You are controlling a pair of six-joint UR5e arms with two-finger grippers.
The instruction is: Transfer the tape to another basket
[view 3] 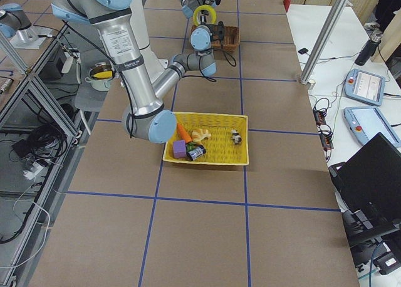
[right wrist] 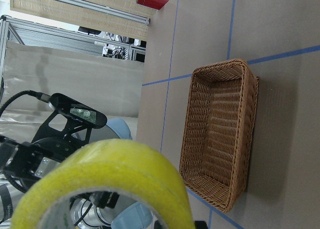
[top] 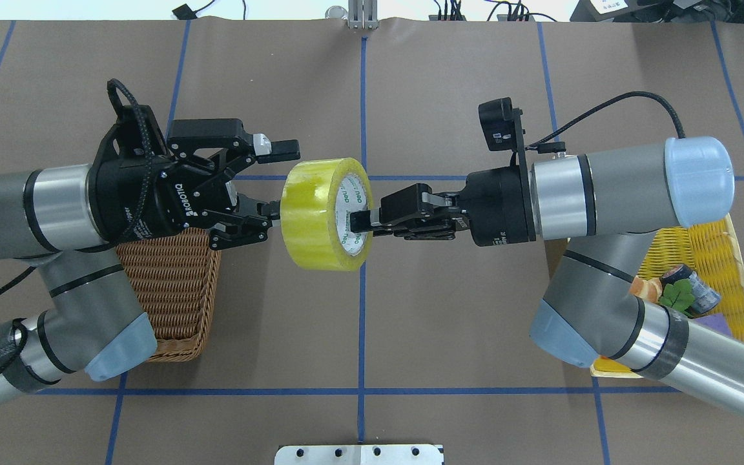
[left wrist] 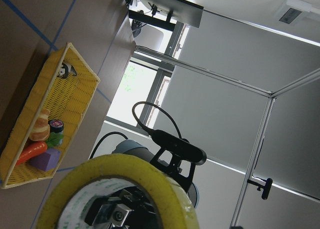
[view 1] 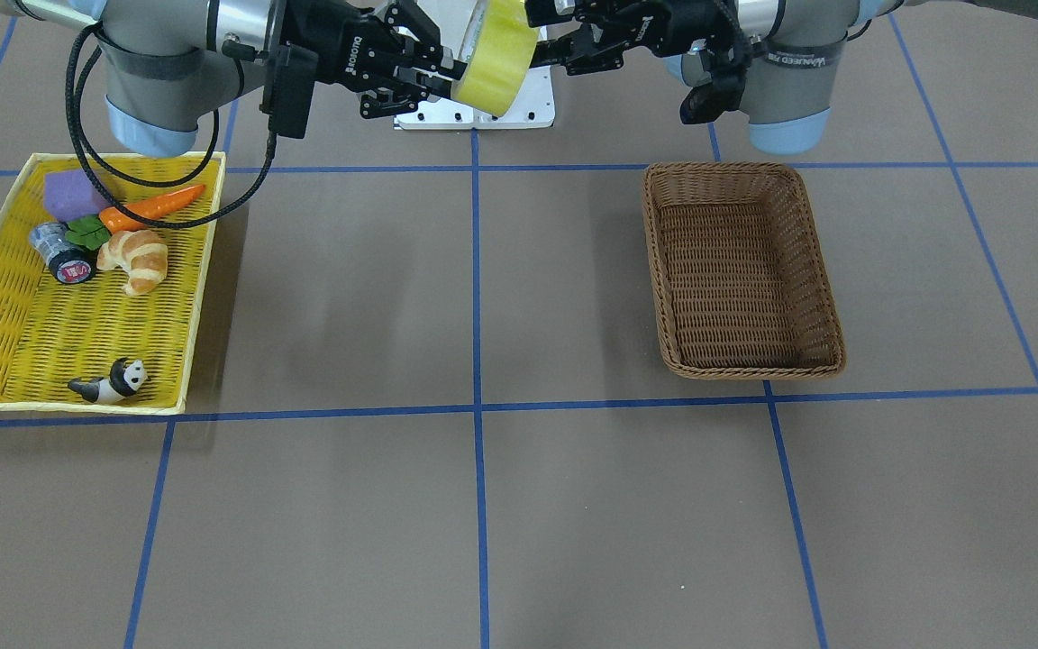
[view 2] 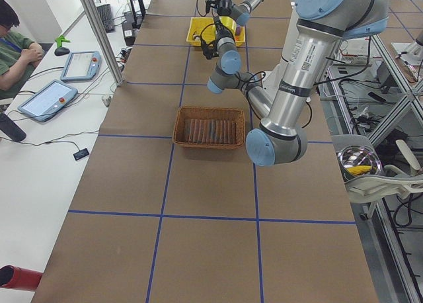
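1. The tape [top: 317, 213] hangs in mid-air at the centre of the overhead view, between the two arms and clear of the table [top: 443, 336]. It is in neither container.
2. The right gripper [top: 359, 223], reaching in from the right of that view, is clamped on the roll's wall, with one finger inside the white core [top: 349, 194].
3. The left gripper [top: 278, 187], coming from the left of the frame, is spread wide and carries nothing. Its fingers are right at the roll's other face (touching or just short, I can't tell from where I stand).
4. The roll's axis runs along the line between the two grippers, one flat face toward each. So the tape lies straight ahead of the left hand, and I'd say that hand must pinch the wall rather than span the whole roll.
5. The basket [view 1: 753, 370] sits at the right of the front view, on the left arm's side, while the yellow tray [view 1: 77, 333] is at the far left by the right arm. The left arm is the nearer carrier. The risk is the right hand letting go before the left has closed.
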